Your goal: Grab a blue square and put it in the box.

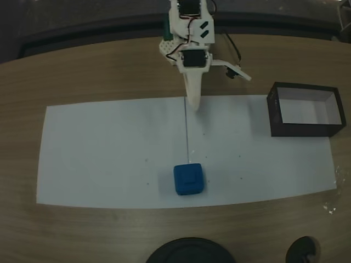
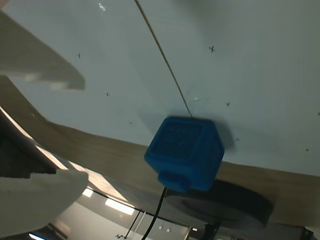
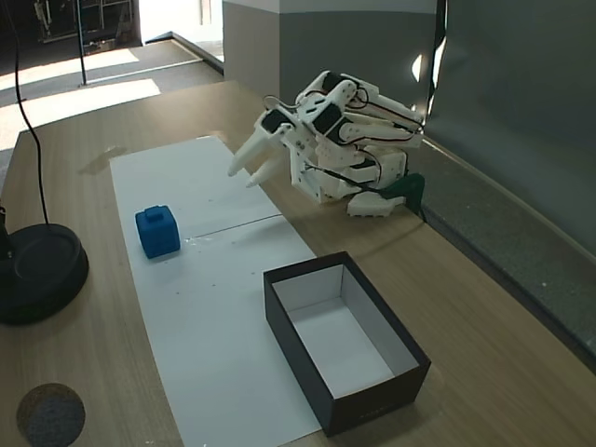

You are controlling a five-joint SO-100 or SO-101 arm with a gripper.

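The blue square (image 1: 188,179) is sitting on the white paper sheet (image 1: 109,159), well apart from the box (image 3: 343,343) and from the gripper (image 3: 250,169), which is hanging with its fingers slightly parted and holding nothing. It is looking like a light, rigid plastic cube with smooth, possibly slippery rounded edges, so pinching two opposite flat side faces is looking safest.

In a fixed view, the blue square (image 1: 188,179) sits on the paper sheet (image 1: 109,153), the box (image 1: 305,109) far right.
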